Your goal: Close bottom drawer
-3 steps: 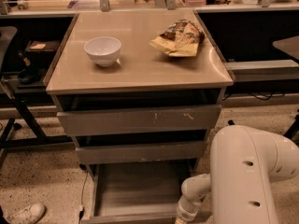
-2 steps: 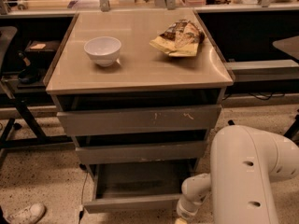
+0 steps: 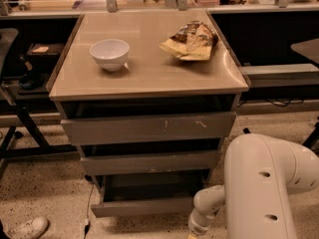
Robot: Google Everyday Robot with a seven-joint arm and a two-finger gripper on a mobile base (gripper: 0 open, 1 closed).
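Further in, bottom drawer; gripper seemingly alongside

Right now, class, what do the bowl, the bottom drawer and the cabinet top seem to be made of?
Bowl: white, glossy, likely ceramic or plastic. Bottom drawer: dull grey painted metal, judging by its thin flat front. Cabinet top: smooth beige, probably laminate, faint sheen. The gripper is only partly in frame, below the arm by the drawer.

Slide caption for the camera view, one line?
Bottom drawer partly open, white arm at its front corner, gripper partly in frame; bowl and snack bag on cabinet top.
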